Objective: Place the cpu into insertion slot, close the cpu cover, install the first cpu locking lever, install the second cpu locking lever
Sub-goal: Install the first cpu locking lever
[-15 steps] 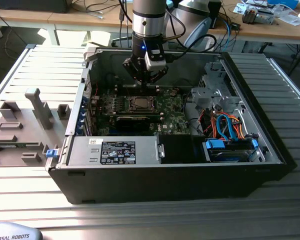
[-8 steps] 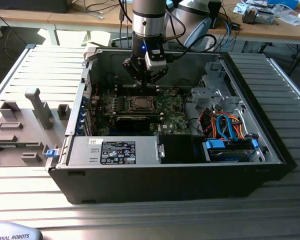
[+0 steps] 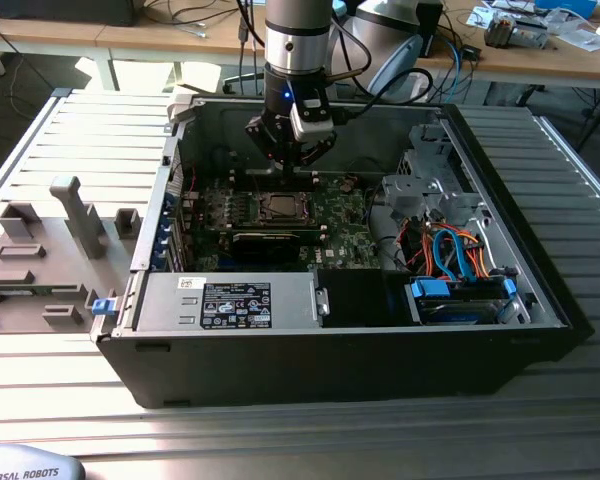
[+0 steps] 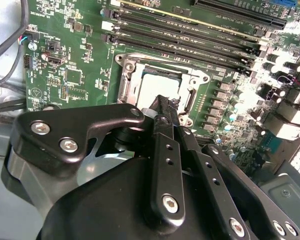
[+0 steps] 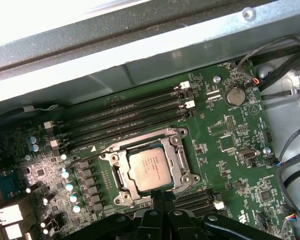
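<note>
The cpu [image 5: 150, 170] lies flat in the motherboard's insertion slot, its silver-grey top facing up; it also shows in the second wrist view [image 4: 157, 85] and in the exterior view [image 3: 278, 208]. The cpu cover [image 5: 178, 151], a silver frame plate [image 4: 126, 86], lies down around the chip. A thin wire locking lever [image 5: 97, 154] runs along one side of the socket. My gripper [image 3: 292, 168] hangs just above the socket's edge inside the open computer case. Its black fingertips [image 4: 162, 106] are pressed together with nothing seen between them, and they also show in the first wrist view [image 5: 157, 200].
Long black memory slots [image 5: 125, 117] run beside the socket. A black card [image 3: 265, 240], a power supply [image 3: 230, 300] and a drive cage with blue and orange cables [image 3: 460, 260] fill the case. Its metal walls [image 3: 310, 120] surround the arm. Grey fixtures [image 3: 75, 215] stand on the exterior view's left.
</note>
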`<state>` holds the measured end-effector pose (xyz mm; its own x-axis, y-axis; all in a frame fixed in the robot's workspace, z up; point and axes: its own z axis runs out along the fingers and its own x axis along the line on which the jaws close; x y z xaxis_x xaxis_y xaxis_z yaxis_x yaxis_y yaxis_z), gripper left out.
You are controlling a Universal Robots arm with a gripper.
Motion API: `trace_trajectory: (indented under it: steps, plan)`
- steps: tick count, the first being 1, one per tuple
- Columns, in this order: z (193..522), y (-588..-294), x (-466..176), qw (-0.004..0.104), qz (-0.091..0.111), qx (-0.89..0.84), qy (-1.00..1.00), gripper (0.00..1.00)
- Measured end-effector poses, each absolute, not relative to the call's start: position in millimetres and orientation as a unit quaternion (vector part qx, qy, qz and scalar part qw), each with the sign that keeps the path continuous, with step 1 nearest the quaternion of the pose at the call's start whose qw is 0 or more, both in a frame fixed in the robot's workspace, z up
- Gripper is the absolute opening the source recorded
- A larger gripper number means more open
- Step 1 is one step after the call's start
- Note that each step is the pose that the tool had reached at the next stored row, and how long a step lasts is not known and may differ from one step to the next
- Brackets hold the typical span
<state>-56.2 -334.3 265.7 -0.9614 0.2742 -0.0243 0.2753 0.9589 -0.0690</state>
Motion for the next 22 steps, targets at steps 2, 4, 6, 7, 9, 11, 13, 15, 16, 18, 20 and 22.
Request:
trace_trajectory:
  steps: [2,4,6,7,9,11,13,15,16,18,20,22]
  plan:
    - [265.7,-334.3,-56.2,0.007,-0.036,0.137,0.99,0.11]
    - [265.7,-334.3,-56.2,0.007,-0.036,0.137,0.99,0.11]
    - [265.7,-334.3,-56.2,0.007,-0.036,0.135,0.99,0.11]
    - [265.7,-334.3,-56.2,0.007,-0.036,0.135,0.99,0.11]
    - [265.7,-334.3,-56.2,0.007,-0.036,0.134,0.99,0.11]
    - [265.7,-334.3,-56.2,0.007,-0.036,0.133,0.99,0.11]
    - [265.7,-334.3,-56.2,0.007,-0.036,0.131,0.991,0.11]
    - [265.7,-334.3,-56.2,0.008,-0.036,0.13,0.991,0.11]
    - [265.7,-334.3,-56.2,0.008,-0.036,0.13,0.991,0.11]
    - [265.7,-334.3,-56.2,0.008,-0.036,0.128,0.991,0.11]
    - [265.7,-334.3,-56.2,0.008,-0.036,0.126,0.991,0.11]
    - [265.7,-334.3,-56.2,0.008,-0.036,0.125,0.992,0.11]
